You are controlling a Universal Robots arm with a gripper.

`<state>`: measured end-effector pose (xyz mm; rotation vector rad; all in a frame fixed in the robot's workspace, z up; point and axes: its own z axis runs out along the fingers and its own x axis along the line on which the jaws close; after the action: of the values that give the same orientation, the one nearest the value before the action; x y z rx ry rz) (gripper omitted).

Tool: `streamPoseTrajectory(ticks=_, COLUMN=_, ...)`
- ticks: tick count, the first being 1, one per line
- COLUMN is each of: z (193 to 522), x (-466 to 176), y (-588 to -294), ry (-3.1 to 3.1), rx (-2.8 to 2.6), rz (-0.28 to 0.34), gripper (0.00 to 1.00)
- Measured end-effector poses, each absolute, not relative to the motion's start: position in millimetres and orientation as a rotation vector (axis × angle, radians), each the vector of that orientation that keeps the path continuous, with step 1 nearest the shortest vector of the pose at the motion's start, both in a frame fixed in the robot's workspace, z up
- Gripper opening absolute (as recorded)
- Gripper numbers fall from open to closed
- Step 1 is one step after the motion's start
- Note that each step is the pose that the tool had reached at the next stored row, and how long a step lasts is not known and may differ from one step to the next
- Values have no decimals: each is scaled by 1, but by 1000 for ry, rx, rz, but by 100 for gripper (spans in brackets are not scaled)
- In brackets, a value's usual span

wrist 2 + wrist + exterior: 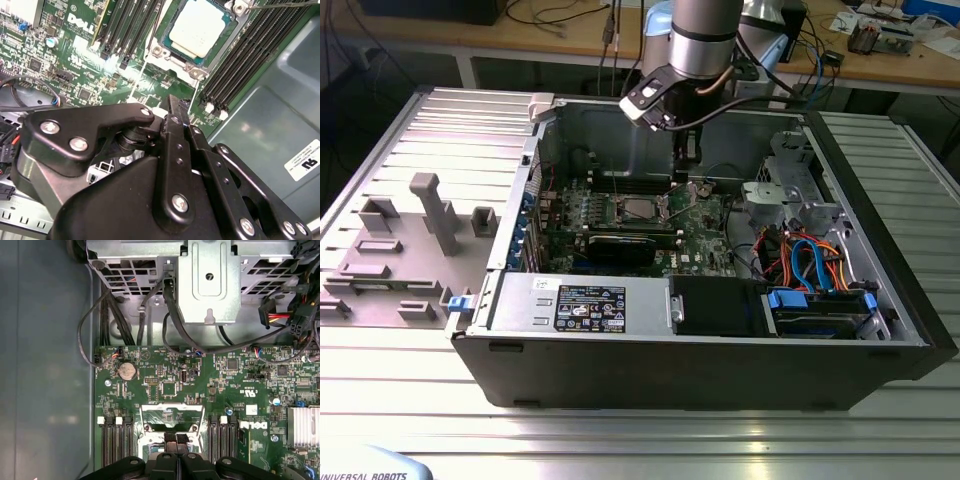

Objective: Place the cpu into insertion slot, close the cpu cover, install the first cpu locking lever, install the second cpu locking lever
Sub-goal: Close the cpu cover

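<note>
Cpu [197,27]: pale silvery square, seated uncovered in its socket [172,56]. Pincer [176,439]: tips pressed together at the edge of the raised cpu cover [172,409]; it holds nothing.

Ribbed metal table [640,440], wooden bench [440,35] behind (strewn with cables [545,20]), even indoor light
</note>
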<state>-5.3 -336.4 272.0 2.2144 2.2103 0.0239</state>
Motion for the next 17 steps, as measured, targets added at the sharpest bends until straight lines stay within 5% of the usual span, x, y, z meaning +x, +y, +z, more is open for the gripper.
streamPoseTrajectory(ticks=17, z=251, x=46, y=-336, ry=2220, rx=2225, rz=1, gripper=11)
